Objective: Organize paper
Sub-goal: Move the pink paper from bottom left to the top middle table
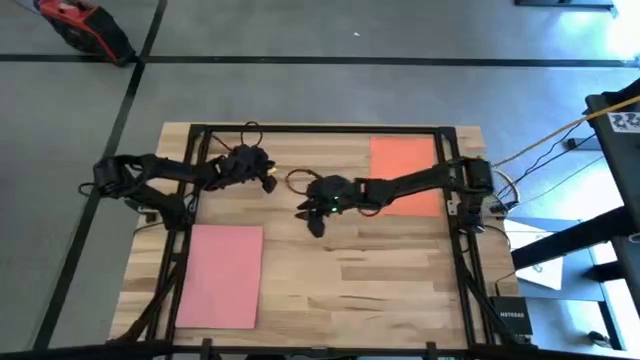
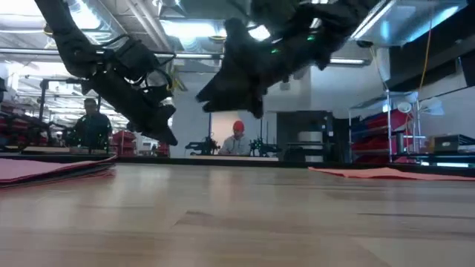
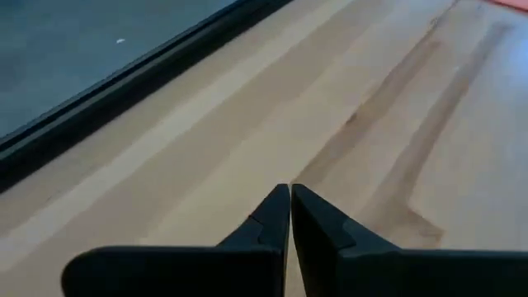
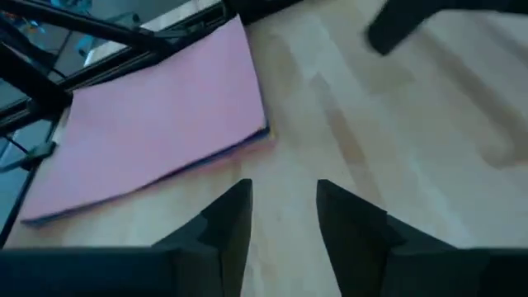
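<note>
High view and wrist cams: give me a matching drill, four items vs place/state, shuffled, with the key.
Column 1:
1. pink paper
2. orange paper
3. left gripper
4. right gripper

Column 2:
A. open, holding nothing, above bare wood near the table's middle
B. shut, holding nothing, above the far part of the table
C. flat at the table's near-left corner, darker edges showing under it
D. flat at the table's far-right corner, partly under the right arm

Pairs: 1-C, 2-D, 3-B, 4-A
</note>
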